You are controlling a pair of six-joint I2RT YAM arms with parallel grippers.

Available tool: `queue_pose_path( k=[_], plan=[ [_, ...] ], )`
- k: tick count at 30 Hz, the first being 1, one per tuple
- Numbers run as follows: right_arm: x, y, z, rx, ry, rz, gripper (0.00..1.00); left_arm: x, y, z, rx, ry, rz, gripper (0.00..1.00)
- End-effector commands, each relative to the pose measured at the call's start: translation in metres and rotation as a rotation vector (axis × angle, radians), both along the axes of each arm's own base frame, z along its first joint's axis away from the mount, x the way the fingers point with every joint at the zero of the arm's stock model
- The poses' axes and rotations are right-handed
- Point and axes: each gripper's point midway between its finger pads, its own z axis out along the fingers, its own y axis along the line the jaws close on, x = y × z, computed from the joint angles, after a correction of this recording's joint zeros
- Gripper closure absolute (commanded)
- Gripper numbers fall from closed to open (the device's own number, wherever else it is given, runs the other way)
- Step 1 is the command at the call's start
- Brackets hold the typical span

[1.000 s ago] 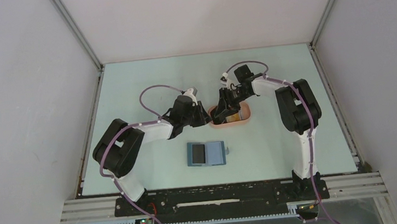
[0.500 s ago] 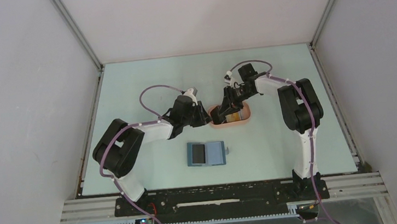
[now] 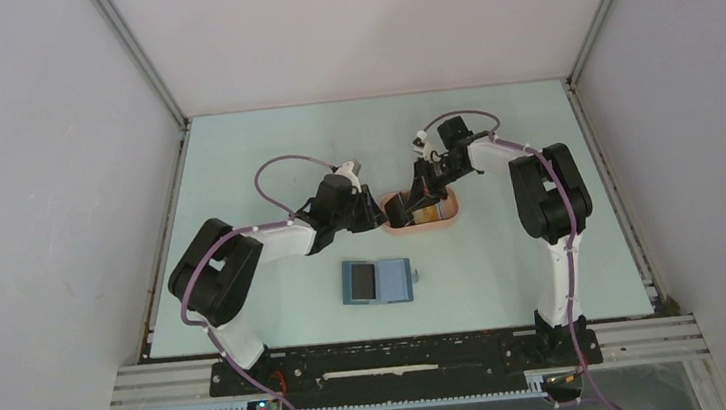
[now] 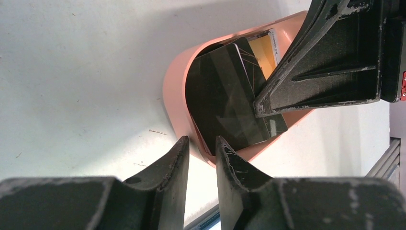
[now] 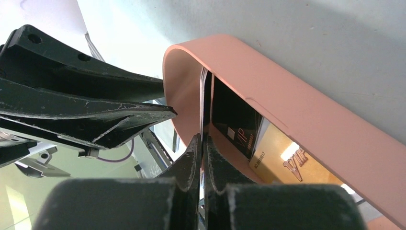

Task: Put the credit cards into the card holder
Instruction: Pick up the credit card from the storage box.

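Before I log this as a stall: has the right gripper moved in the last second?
Yes. The right gripper has shifted slightly to the right, judged against the tray.

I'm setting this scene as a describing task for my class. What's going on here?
The right pincer is shut on a black credit card, holding it on edge inside the salmon-pink tray, where a gold card lies. The left pincer sits at the tray's end, jaws barely apart; whether it grips the rim is unclear. The blue card holder lies open, apart from the tray, untouched.
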Motion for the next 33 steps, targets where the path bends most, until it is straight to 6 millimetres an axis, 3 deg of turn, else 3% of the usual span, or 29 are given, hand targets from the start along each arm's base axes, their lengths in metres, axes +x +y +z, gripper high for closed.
queue_pose_path(
  k=[1, 14, 24, 33],
  plan=[
    [0.010, -0.006, 0.013, -0.006, -0.046, -0.017, 0.97, 0.016, -0.012, 0.045, -0.063, -0.090, -0.012, 0.68],
    [0.012, -0.016, -0.002, -0.060, -0.050, -0.005, 0.88, 0.015, -0.012, 0.044, -0.061, -0.087, -0.018, 0.68],
    [0.013, -0.020, -0.002, -0.032, -0.032, -0.010, 0.81, 0.014, -0.012, 0.044, -0.061, -0.085, -0.021, 0.68],
    [0.019, -0.028, 0.008, -0.064, -0.097, -0.020, 1.00, 0.013, -0.010, 0.051, -0.068, -0.103, -0.019, 0.68]
  ],
)
